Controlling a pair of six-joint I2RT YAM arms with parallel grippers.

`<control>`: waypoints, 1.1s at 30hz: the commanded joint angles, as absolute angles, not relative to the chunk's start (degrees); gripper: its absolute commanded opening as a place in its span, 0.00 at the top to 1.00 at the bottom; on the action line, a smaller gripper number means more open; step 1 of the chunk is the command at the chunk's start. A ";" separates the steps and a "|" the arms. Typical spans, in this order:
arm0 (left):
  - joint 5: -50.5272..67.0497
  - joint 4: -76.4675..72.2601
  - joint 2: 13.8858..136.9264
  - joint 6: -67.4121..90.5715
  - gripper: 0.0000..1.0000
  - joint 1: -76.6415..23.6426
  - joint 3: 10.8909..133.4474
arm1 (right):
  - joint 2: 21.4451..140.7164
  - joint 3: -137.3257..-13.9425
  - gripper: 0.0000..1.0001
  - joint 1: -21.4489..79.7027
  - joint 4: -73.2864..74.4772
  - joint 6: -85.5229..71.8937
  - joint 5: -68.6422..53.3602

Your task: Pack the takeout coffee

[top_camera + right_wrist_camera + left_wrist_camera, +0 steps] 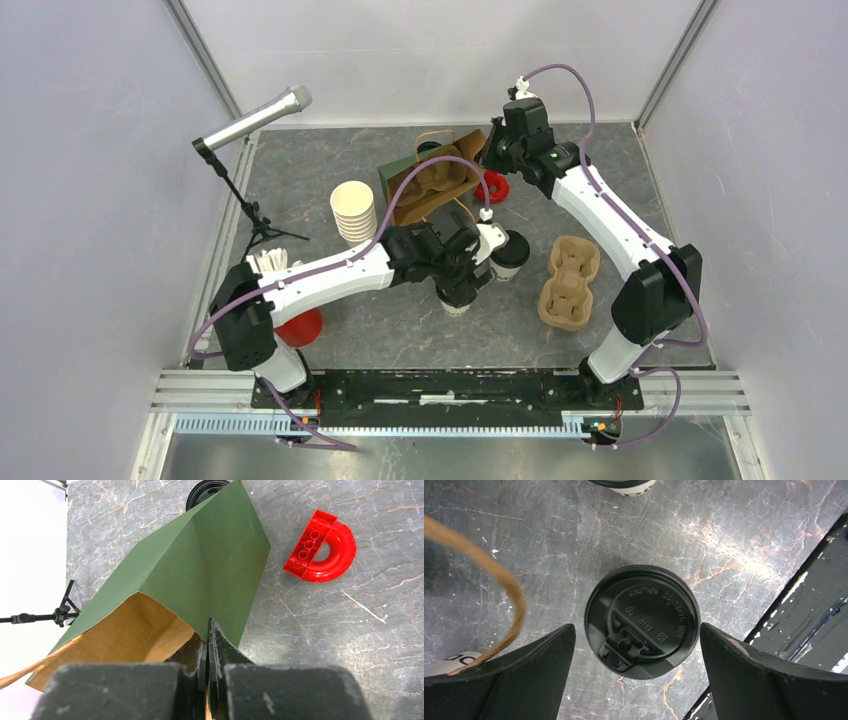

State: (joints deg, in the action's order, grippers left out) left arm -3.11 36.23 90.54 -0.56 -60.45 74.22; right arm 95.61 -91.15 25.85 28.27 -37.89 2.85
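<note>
The left hand (pixel 636 630) is held spread wide above the tabletop (pixel 549 540). Its fingers (pixel 534 675) are set at nine and three o'clock of a lidded coffee cup (pixel 642 605), with a gap seen only on the left side. The second lidded cup (pixel 508 256) is found near it, at two o'clock. The right hand (pixel 207 630) is pinched together on the rim of the green paper bag (pixel 200 565), which is placed at twelve o'clock of the cups. A pulp carrier (pixel 570 283) is laid at three o'clock of them, and a red arch block (pixel 322 547) just beside the bag.
</note>
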 commanded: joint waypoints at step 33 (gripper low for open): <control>1.26 37.96 93.90 -4.18 0.05 -59.06 76.55 | 93.74 -90.81 1.00 25.76 26.19 -37.86 2.84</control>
State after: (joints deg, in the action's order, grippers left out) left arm 1.15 37.85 93.38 -0.99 -59.11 76.01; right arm 95.61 -91.02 25.85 27.90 -37.85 2.87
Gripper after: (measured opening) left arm 0.973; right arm 0.007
